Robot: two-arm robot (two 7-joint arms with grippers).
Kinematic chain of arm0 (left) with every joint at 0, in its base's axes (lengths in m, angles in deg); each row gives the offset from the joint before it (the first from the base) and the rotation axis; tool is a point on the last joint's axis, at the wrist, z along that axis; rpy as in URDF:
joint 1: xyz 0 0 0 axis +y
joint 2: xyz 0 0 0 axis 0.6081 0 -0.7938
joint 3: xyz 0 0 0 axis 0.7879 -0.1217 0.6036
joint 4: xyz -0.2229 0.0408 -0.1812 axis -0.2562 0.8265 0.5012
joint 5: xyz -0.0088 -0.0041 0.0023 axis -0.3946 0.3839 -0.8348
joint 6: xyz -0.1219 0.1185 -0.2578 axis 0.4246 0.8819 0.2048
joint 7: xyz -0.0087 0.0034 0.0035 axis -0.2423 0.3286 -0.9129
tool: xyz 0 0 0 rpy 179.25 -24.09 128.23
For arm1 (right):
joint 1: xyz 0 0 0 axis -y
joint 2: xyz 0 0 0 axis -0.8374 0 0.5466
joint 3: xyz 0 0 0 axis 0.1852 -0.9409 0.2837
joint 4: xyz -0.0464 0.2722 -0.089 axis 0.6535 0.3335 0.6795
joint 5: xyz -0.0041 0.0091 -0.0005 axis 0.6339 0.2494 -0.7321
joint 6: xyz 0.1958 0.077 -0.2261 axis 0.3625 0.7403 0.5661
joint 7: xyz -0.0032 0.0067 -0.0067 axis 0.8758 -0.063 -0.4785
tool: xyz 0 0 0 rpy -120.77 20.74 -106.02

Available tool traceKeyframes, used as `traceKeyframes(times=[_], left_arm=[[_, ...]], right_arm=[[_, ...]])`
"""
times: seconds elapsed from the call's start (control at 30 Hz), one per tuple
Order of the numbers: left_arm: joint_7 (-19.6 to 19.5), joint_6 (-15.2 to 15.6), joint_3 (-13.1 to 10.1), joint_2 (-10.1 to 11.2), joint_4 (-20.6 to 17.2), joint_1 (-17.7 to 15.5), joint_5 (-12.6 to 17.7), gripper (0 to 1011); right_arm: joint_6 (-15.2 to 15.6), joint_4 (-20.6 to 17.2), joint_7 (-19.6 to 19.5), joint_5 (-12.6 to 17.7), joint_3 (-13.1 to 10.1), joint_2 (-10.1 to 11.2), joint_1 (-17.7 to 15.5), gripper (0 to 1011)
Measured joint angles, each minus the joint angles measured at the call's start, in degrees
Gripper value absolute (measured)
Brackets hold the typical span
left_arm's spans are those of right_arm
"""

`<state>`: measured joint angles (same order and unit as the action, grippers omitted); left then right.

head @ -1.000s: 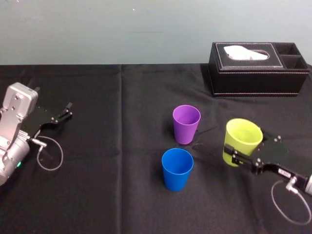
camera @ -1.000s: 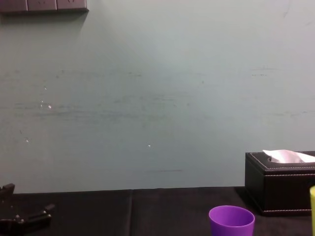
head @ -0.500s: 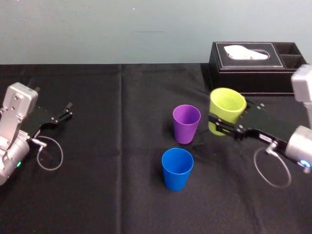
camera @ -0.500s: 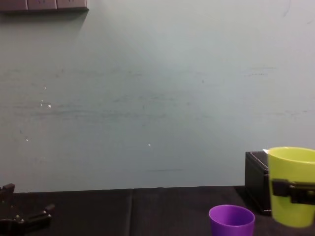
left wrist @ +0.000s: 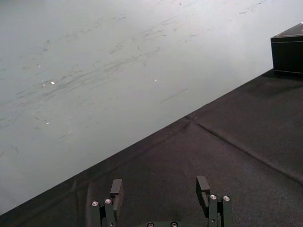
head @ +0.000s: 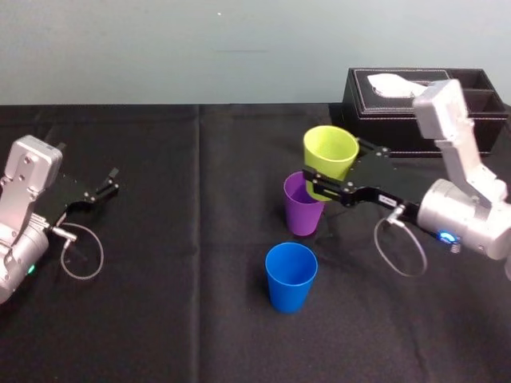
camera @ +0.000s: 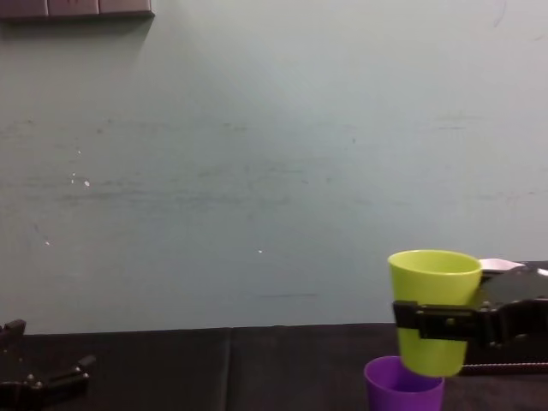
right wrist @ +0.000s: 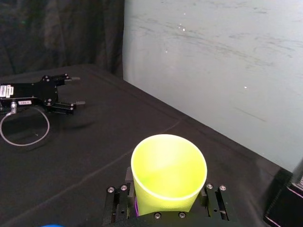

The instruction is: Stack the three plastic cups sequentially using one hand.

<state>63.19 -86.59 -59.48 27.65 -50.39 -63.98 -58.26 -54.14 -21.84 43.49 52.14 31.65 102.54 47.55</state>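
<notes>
Now the right gripper (head: 321, 188) is clenched on the yellow-green cup (head: 330, 155), with one thin finger on each side of the cup's lower half, and it holds the cup above the black table (head: 160, 279). The cup is upright with its mouth open upward, leaning only a little. The purple cup (head: 302, 215) stands on the table just below the gripper's fingers. From the chest view, the bottom of the held cup is about at the level of the purple rim and a little toward the robot's right of its middle. I cannot tell if the two cups touch. The blue cup (head: 291, 277) stands alone, lower than the gripper and nearer to the robot's body, apart from the purple one. The black tissue box (head: 399, 120) is behind the gripper, at the far side of the table, and the right arm passes in front of it.

The left gripper (head: 108, 182) is well apart from the right gripper, on the robot's left side of the table. It is low over the cloth, its fingers are spread apart and nothing is between them
</notes>
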Motion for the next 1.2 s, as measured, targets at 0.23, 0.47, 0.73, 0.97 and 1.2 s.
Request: traceKeyframes(times=[0.23, 0.47, 0.73, 0.97, 1.2], left_arm=[[0.00, 0.00, 0.00, 0.00, 0.00, 0.00, 0.00, 1011], [0.00, 0.00, 0.00, 0.00, 0.00, 0.00, 0.00, 1011], [0.00, 0.00, 0.00, 0.00, 0.00, 0.00, 0.00, 1012], [0.00, 0.00, 0.00, 0.00, 0.00, 0.00, 0.00, 1011], [0.00, 0.00, 0.00, 0.00, 0.00, 0.00, 0.00, 1011]], right_arm=[[0.45, 2.36, 0.00, -1.12, 1.56, -1.63, 2.39, 735], [0.62, 4.73, 0.31, -1.33, 2.23, -2.61, 4.12, 735], [0.42, 7.53, 1.49, -1.09, 3.07, -3.70, 5.76, 735], [-0.07, 8.89, 1.90, -1.08, 3.80, -4.08, 6.35, 736], [-1.19, 10.67, 1.87, -1.95, 4.40, -4.38, 6.48, 735]])
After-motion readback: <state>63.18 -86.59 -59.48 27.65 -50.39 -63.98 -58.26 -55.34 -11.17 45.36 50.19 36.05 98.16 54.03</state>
